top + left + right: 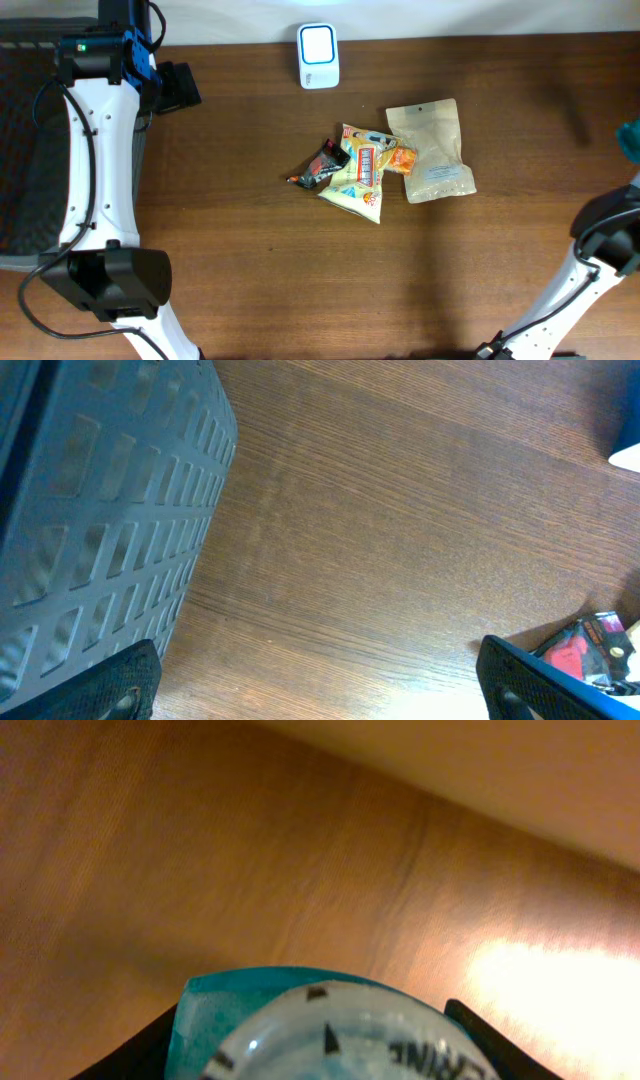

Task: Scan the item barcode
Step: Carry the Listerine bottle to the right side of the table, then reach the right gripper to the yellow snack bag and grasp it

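Far on the left side of the overhead view sits one dark basket (18,140). Just right of it, up in the corner, the left gripper (318,695) hangs with its fingers wide apart, holding nothing. At the top middle is one white scanner (318,55). Below it lie four things in a heap: one black packet (318,166), one yellow bag (360,172), one orange packet (403,158) and one tan pouch (435,150). At the right edge, the right gripper (310,1058) pinches one teal item (628,138). I think the scan is over. Next, the item must be let go off the table's right side.
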Motion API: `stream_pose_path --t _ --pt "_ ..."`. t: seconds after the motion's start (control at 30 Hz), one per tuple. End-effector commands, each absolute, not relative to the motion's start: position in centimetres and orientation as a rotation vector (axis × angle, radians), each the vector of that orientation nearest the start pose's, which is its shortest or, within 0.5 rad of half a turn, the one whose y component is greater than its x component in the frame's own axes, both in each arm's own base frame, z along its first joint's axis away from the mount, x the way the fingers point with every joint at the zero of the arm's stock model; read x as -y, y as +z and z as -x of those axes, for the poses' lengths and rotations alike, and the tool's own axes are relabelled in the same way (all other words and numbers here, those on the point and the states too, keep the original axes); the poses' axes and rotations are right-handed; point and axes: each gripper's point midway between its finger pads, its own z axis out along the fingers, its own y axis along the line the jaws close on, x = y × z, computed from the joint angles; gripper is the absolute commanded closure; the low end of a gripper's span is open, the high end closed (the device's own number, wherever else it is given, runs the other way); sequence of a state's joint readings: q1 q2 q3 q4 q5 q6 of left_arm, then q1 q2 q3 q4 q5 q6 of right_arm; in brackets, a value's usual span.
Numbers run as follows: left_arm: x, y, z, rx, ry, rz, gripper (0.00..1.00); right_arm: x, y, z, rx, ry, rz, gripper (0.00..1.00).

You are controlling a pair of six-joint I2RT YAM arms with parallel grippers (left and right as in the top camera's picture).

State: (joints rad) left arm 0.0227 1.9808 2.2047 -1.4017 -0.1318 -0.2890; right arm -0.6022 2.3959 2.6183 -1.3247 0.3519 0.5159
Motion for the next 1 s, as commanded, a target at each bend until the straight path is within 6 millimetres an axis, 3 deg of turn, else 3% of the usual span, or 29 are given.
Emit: stream_pose_path --t 0.0,0.13,0.27,0.43,0.5,0.53,0.67,0.8,0.97 --pt "-3.3 24.1 -44.5 -2.695 0.111 0.474 0.01 40.1 19.2 -38.8 -2.100 -0.594 -1.572 0.40" --pt "-3.3 24.1 -44.5 -2.695 0.111 0.474 0.01 42.9 16.7 -38.7 -2.137 -0.636 -1.492 0.40" --pt "-3.3 24.1 -44.5 -2.695 0.111 0.474 0.01 43.0 13.1 -39.4 -2.188 -0.624 -1.449 0.39" --pt "-3.3 24.1 -44.5 -2.695 0.111 0.474 0.01 43.3 12.3 -39.8 -2.169 -0.622 -1.442 0.25" --pt "-3.3 24.1 -44.5 -2.695 0.111 0.474 0.01 43.2 12.3 -39.6 -2.179 -0.622 -1.444 0.01" --pt "-3.3 24.1 -44.5 -2.695 0.111 0.474 0.01 43.0 12.3 -39.4 -2.190 -0.621 -1.448 0.01" --pt "-3.3 24.1 -44.5 -2.695 0.111 0.474 0.01 42.6 13.9 -39.1 -2.190 -0.616 -1.446 0.01" --pt "-3.3 24.1 -44.5 -2.695 0.111 0.474 0.01 41.8 17.9 -38.4 -2.142 -0.609 -1.431 0.01" --pt "-3.3 24.0 -44.5 -2.695 0.111 0.474 0.01 38.2 22.8 -39.5 -2.129 -0.355 -1.336 0.01"
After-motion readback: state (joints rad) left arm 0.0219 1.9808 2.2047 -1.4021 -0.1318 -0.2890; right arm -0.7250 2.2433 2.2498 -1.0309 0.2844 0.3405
